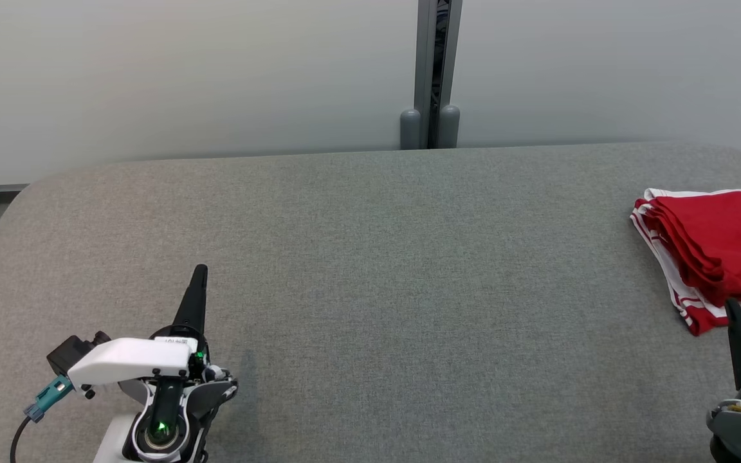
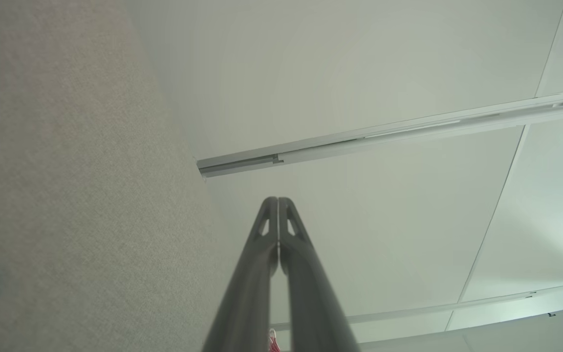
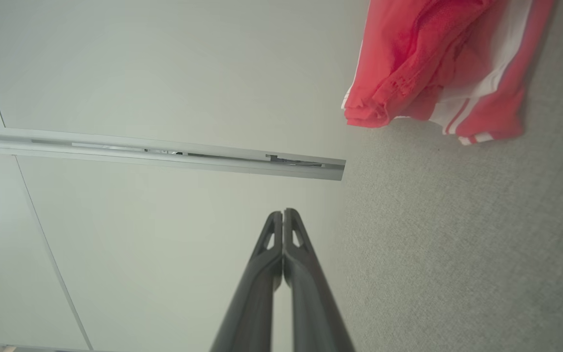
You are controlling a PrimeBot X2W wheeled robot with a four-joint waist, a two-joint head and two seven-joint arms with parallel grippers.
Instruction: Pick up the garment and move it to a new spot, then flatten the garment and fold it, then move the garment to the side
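Far right on table (image 1: 409, 289), garment (image 1: 718, 244) sits folded, final step looks done imo; left gripper (image 1: 198, 276), right gripper (image 1: 732, 308) pressed together, empty, next just park.

Red garment (image 1: 718, 238) with white stripes along edge. Folded into small thick pile, many layers stacked. Top layer plain red, a bit wrinkly. Striped layer sticks out under it at left and near sides. White strip peeks out at far edge. Lies flat on grey surface (image 1: 370, 289), far over on right side, right part running out of head view.
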